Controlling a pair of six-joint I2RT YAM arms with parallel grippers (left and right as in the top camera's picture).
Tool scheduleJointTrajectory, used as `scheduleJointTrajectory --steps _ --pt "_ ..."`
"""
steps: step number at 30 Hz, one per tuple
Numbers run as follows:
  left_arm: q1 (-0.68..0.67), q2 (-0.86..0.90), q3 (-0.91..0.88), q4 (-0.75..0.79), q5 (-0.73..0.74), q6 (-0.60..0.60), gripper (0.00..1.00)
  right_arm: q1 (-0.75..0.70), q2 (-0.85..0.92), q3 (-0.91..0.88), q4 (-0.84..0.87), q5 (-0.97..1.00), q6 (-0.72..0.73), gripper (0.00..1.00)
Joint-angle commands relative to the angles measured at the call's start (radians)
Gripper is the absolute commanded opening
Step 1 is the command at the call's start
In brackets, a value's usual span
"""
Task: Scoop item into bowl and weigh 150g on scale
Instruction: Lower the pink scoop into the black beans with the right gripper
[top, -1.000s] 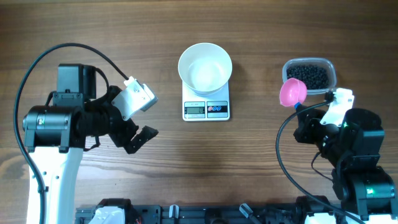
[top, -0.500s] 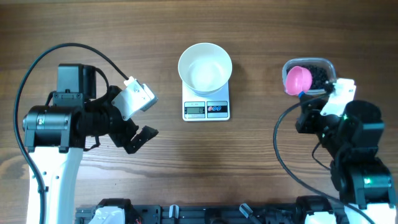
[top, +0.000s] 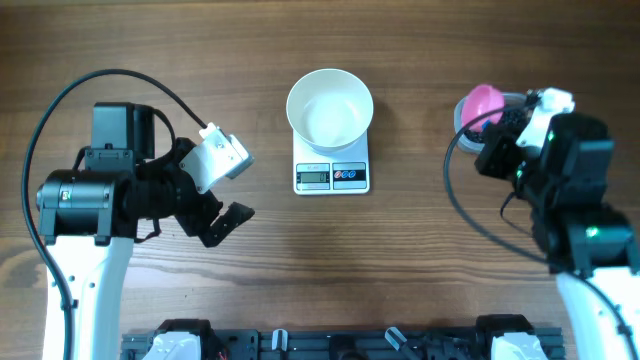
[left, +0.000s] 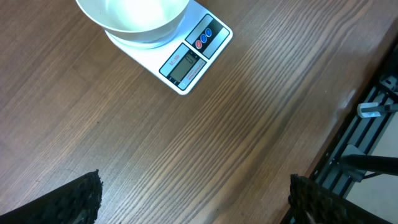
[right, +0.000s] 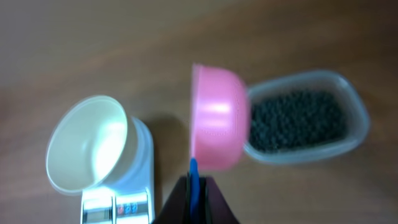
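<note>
The white bowl (top: 330, 108) (left: 134, 15) (right: 87, 146) stands on the scale (top: 332, 175) (left: 186, 59) at the table's middle and looks empty. At the far right, black beads (top: 515, 118) (right: 295, 118) fill a clear tub (right: 354, 134). My right gripper (top: 496, 136) (right: 194, 186) is shut on the blue handle of a pink scoop (top: 482, 102) (right: 217, 118). The scoop is tipped on its side over the tub's left end. My left gripper (top: 228, 220) (left: 196, 205) hangs open over bare wood, to the left of the scale and nearer the front edge, with nothing between its fingers.
A black metal rail (top: 330, 345) (left: 373, 124) runs along the table's front edge. The left arm's black cable (top: 60, 110) loops over the left side. Bare wood lies between the scale and the tub.
My right arm has moved toward the table's far side, carrying the pink scoop from in front of the tub to over its left end. The left arm has not moved.
</note>
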Motion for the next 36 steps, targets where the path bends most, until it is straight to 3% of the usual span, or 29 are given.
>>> scheduleJointTrajectory --steps 1,7,15,24,30,36 --pt "0.008 -0.013 0.019 0.002 0.009 0.023 1.0 -0.004 0.11 0.221 -0.152 0.085 0.044 0.04" --pt "0.008 -0.013 0.019 0.002 0.009 0.023 1.0 -0.004 0.317 0.504 -0.379 0.194 -0.02 0.04" --pt "0.008 -0.013 0.019 0.002 0.009 0.023 1.0 -0.004 0.454 0.522 -0.43 0.417 -0.153 0.04" --pt "0.008 -0.013 0.019 0.002 0.009 0.023 1.0 -0.004 0.672 0.522 -0.351 0.493 -0.356 0.04" --pt "0.008 -0.013 0.019 0.002 0.009 0.023 1.0 -0.004 0.806 0.522 -0.254 0.481 -0.396 0.05" --pt "0.008 -0.013 0.019 0.002 0.009 0.023 1.0 -0.004 0.87 0.522 -0.262 0.481 -0.451 0.04"
